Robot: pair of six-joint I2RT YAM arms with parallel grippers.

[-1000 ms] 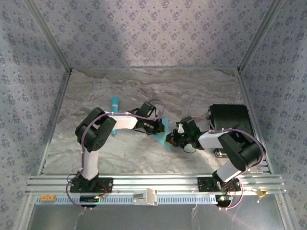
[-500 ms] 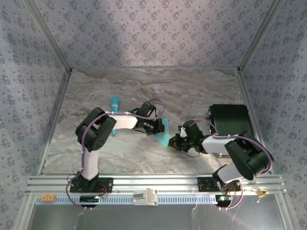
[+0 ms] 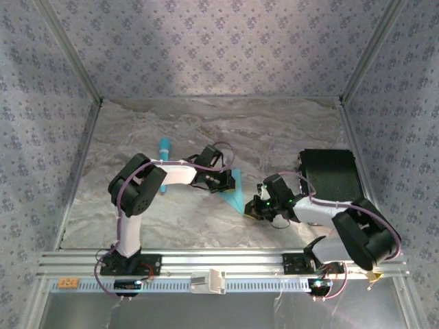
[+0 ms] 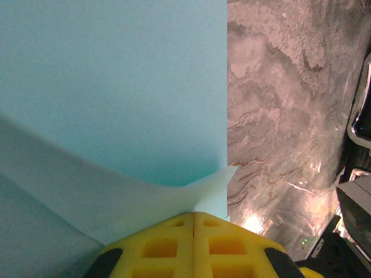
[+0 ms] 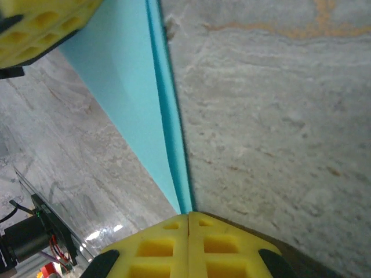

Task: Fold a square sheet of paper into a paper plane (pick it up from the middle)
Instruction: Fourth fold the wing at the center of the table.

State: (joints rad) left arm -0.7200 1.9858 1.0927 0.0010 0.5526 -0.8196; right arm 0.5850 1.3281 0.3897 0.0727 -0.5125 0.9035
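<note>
The light cyan sheet of paper (image 3: pixel 234 190) lies mid-table, folded into a narrow wedge that points toward the near edge. In the left wrist view the paper (image 4: pixel 116 87) covers the left side, and a pale flap of it rises into my left gripper (image 4: pixel 193 215), which is shut on it. From above, that left gripper (image 3: pixel 225 181) sits at the wedge's far end. My right gripper (image 3: pixel 252 208) is shut at the pointed near end. In the right wrist view the creased edge of the paper (image 5: pixel 171 133) runs straight to the right gripper (image 5: pixel 189 216); whether the tip is pinched I cannot tell.
A turquoise pen-like stick (image 3: pixel 164 149) lies behind the left arm. A black box (image 3: pixel 330 175) stands at the right, close behind the right arm. Patterned walls close in three sides, and an aluminium rail (image 3: pixel 219 264) runs along the near edge.
The right gripper has slid a little toward the near right, along the paper's crease to its point. The left arm has held still.
</note>
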